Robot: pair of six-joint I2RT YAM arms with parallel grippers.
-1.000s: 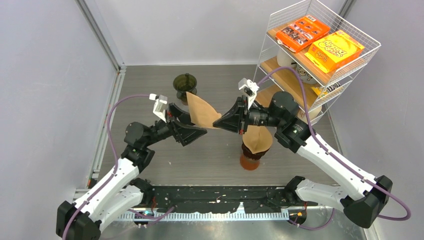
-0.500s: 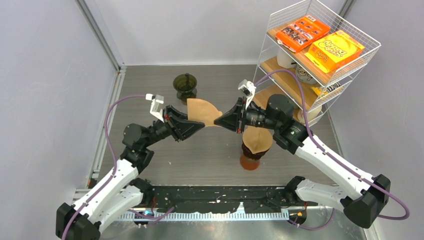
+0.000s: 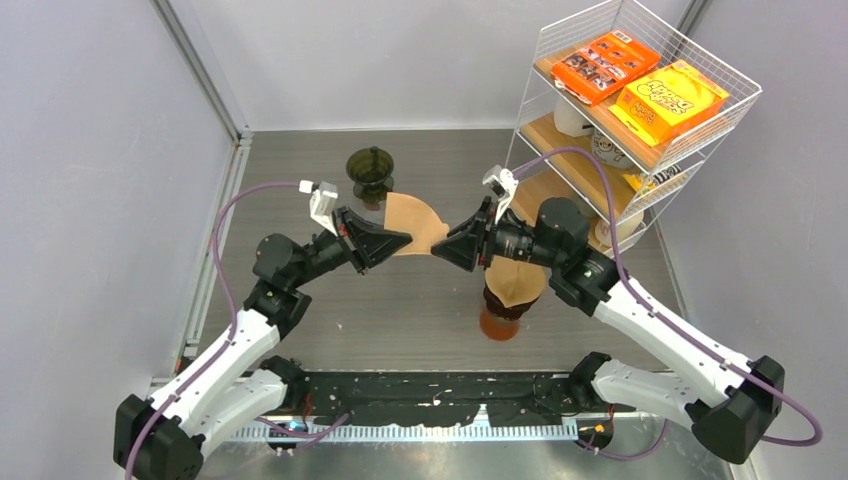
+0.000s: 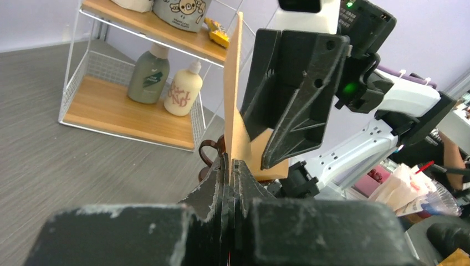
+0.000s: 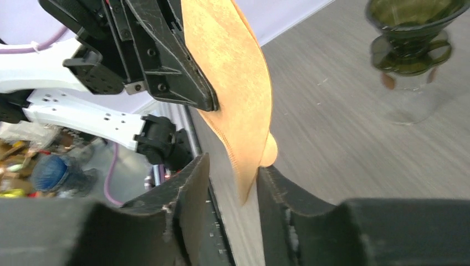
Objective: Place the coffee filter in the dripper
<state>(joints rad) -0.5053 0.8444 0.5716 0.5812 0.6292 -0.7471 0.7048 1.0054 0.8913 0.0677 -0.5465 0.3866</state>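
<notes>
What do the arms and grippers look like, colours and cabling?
The left arm and right arm match: white link shells, black joints and bases. The left gripper and right gripper are black wedges with flat, scuffed fingers. A purple cable runs along each arm; a white camera mount sits on each wrist. A green LED glows on the right wrist.

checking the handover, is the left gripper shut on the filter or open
Shut: left wrist view shows the left gripper clamped on the coffee filter's edge.
</notes>
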